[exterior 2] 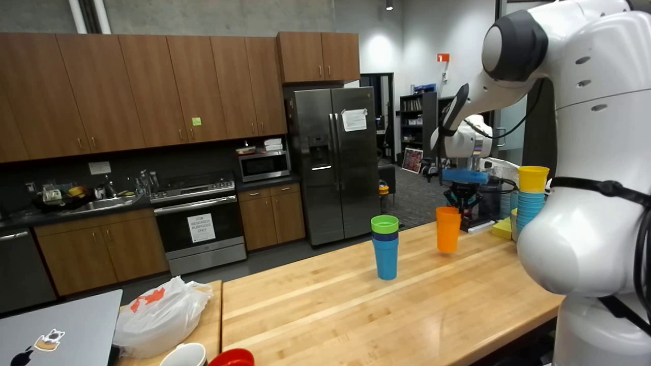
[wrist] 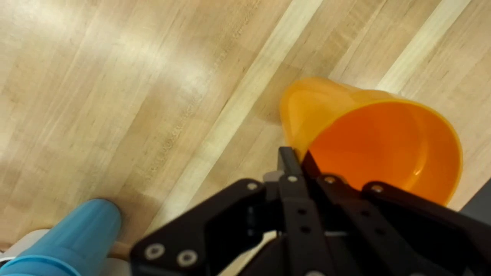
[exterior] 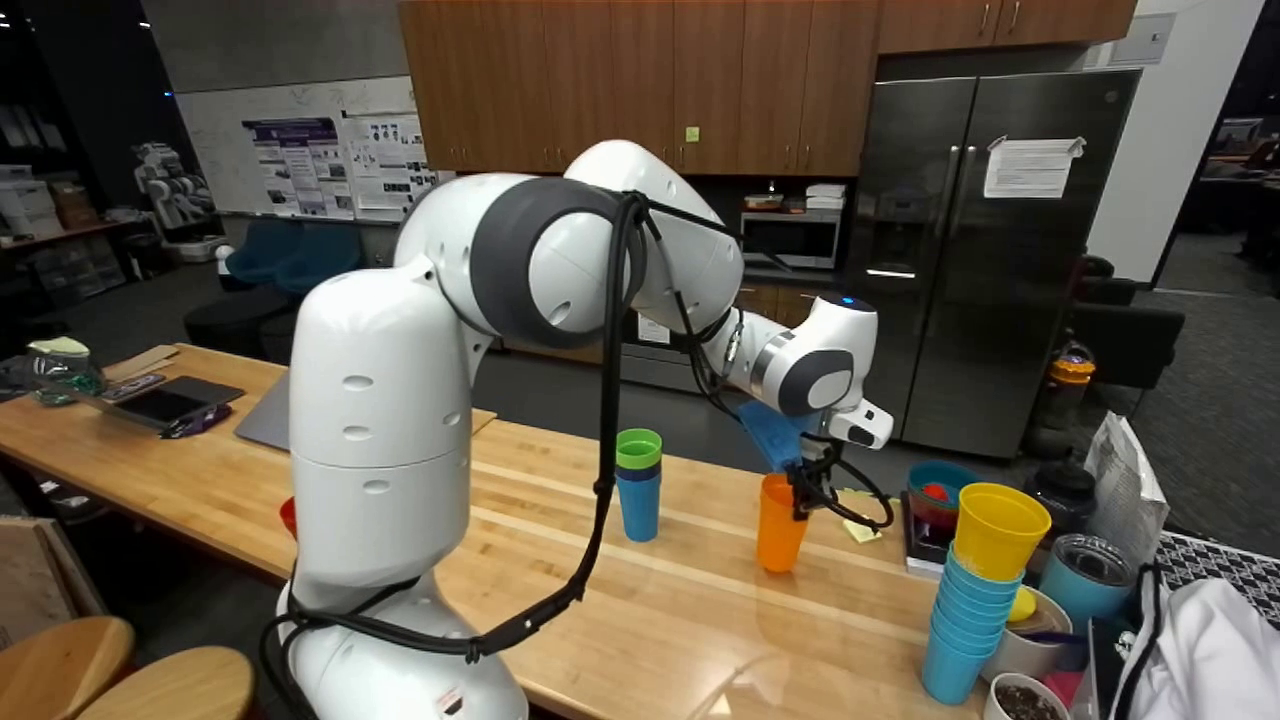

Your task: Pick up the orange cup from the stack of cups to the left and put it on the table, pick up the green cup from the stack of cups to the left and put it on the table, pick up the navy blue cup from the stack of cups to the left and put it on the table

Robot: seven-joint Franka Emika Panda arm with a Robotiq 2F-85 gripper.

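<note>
The orange cup (exterior: pixel 780 525) is near the right end of the table. It also shows in an exterior view (exterior 2: pixel 448 230) and, seen from above and tilted, in the wrist view (wrist: pixel 387 149). My gripper (wrist: pixel 301 155) is shut on its rim, one finger inside and one outside; it shows in both exterior views (exterior: pixel 800 498) (exterior 2: pixel 461 207). I cannot tell whether the cup's base touches the table. Left of it stands an upright stack: green cup (exterior: pixel 638 449) (exterior 2: pixel 384 224) on top, navy blue cup (exterior: pixel 638 472) (exterior 2: pixel 385 236) below, light blue cup (exterior: pixel 639 508) (exterior 2: pixel 386 259) at the bottom.
A yellow cup (exterior: pixel 1001 530) tops a tall stack of light blue cups (exterior: pixel 968 620) (wrist: pixel 76 234) at the right end. Bowls, mugs and a soil pot (exterior: pixel 1025 700) crowd that end. A laptop (exterior 2: pixel 61 330), plastic bag (exterior 2: pixel 163 317) and red bowl (exterior 2: pixel 233 358) lie at the left.
</note>
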